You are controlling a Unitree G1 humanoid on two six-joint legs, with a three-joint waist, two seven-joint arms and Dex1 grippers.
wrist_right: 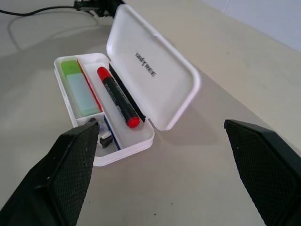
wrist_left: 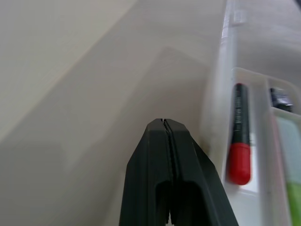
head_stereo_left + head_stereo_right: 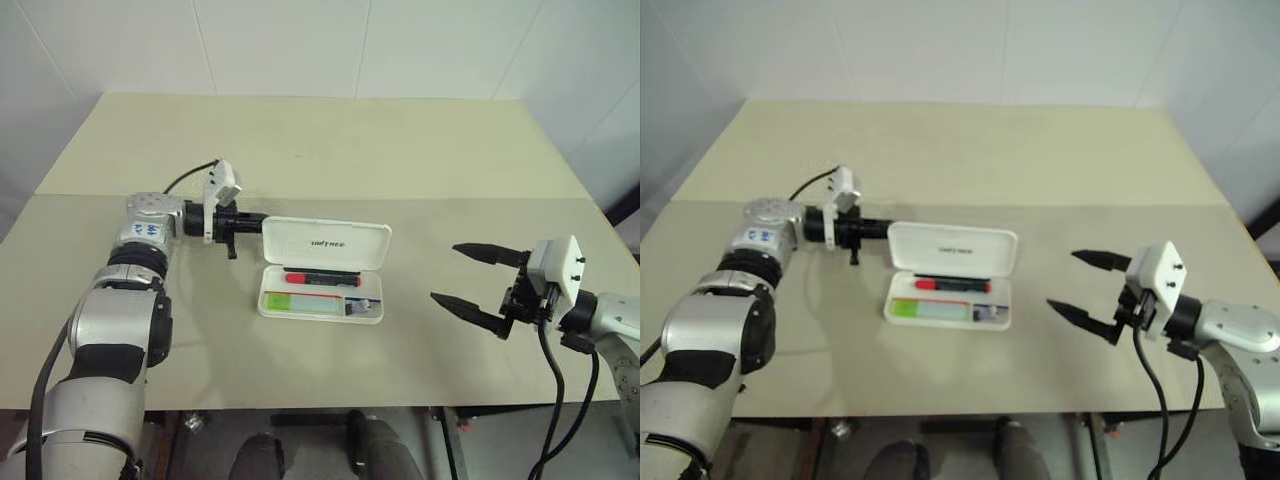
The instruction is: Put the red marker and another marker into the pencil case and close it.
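Now the white pencil case (image 3: 322, 272) lies open on the table (image 3: 320, 140) with the red marker (image 3: 322, 279) and green-topped eraser (image 3: 302, 301) in its tray, the left gripper (image 3: 258, 224) clenched empty behind the raised lid, the right gripper (image 3: 468, 277) spread wide nearby.

Silver-grey arms with black joints, black cables, white wrist camera housings and black two-fingered claws.

White pencil case (image 3: 325, 245), red-capped marker (image 3: 322, 279)
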